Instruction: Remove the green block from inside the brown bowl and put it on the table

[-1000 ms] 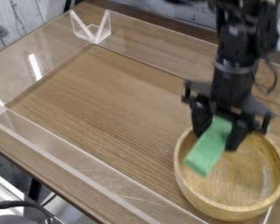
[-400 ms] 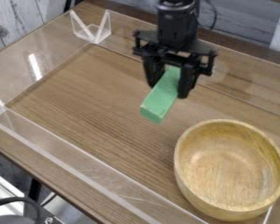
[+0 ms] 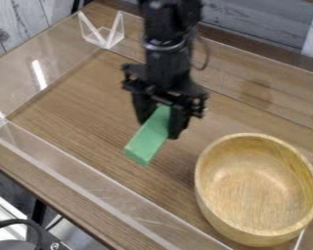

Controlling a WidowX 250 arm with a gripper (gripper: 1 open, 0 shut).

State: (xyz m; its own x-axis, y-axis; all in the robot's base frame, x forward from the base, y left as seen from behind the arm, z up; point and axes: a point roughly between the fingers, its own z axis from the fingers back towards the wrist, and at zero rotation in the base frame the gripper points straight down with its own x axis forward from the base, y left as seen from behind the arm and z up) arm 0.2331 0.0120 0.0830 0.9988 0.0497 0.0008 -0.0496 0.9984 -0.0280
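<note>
Green block [image 3: 150,141] is out of the bowl now: a second ago it sat tilted in the gripper right over the bowl's inside, then it was carried up and away toward the table's middle, and now it hangs lower and further left, clear of the rim. The brown bowl [image 3: 257,186], nearest the camera at lower right, is empty, only bare wood inside. Just beyond it, the block slants down-left from the gripper [image 3: 164,116], its upper end pinched between the dark fingers, jaws closed on it, held partway open by the block's width. The lower end looks close to the table [image 3: 81,107], but whether it touches I cannot tell. Arm points straight down above it. Further back, the clear acrylic wall [image 3: 105,29] and its corner bracket, nothing changed there.

Judgement: removal step done, transport nearly done; what is left is lowering the block onto the wood and letting go. Tilt means it may tip or slide on release.
</note>
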